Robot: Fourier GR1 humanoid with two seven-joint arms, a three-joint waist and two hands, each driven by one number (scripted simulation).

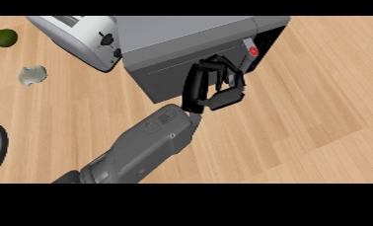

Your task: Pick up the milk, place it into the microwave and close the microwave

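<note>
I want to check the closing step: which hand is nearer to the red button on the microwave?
Left. The left hand is at the microwave front, just below and left of the red button. The right hand is not in view, so its position cannot be compared.

toaster (84, 40) left of microwave (186, 47), perhaps touching.

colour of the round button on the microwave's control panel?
Red, on the microwave button; head view shows it best.
</note>
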